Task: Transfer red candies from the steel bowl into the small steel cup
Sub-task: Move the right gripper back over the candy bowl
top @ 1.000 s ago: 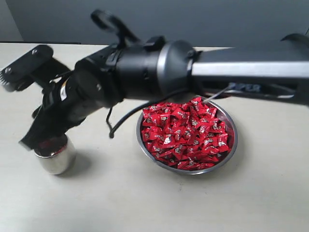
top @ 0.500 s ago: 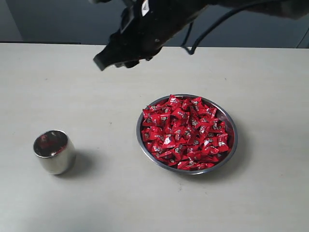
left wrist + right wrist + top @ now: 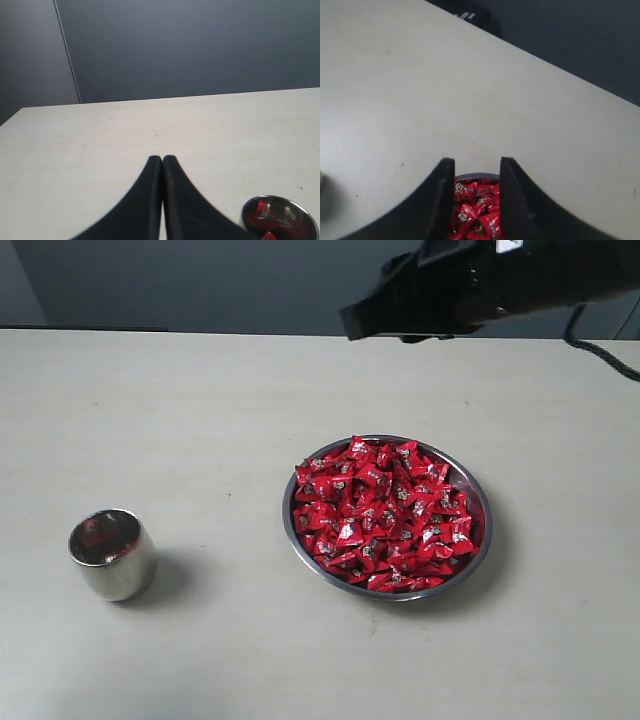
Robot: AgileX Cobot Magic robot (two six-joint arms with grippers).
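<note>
A wide steel bowl (image 3: pixel 288 525) holds red foil-wrapped candies (image 3: pixel 385 512), the small steel cup (image 3: pixel 113 565) well apart. Near the bowl, right gripper (image 3: pixel 476 162) gapes empty; left gripper (image 3: pixel 162 159) is closed. Probably light, slippery: pinch mid-body.

Open table (image 3: pixel 215 490) between cup (image 3: pixel 115 565) and bowl (image 3: pixel 400 595) (arm (image 3: pixel 480 285) overhead).

Black arm housing (image 3: pixel 480 285), trailing black cable (image 3: pixel 605 357), smooth tapered black pincer fingers (image 3: pixel 442 195).

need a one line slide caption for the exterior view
Steel bowl heaped with red candies, small steel cup standing apart to its left, right arm raised behind the bowl.
</note>
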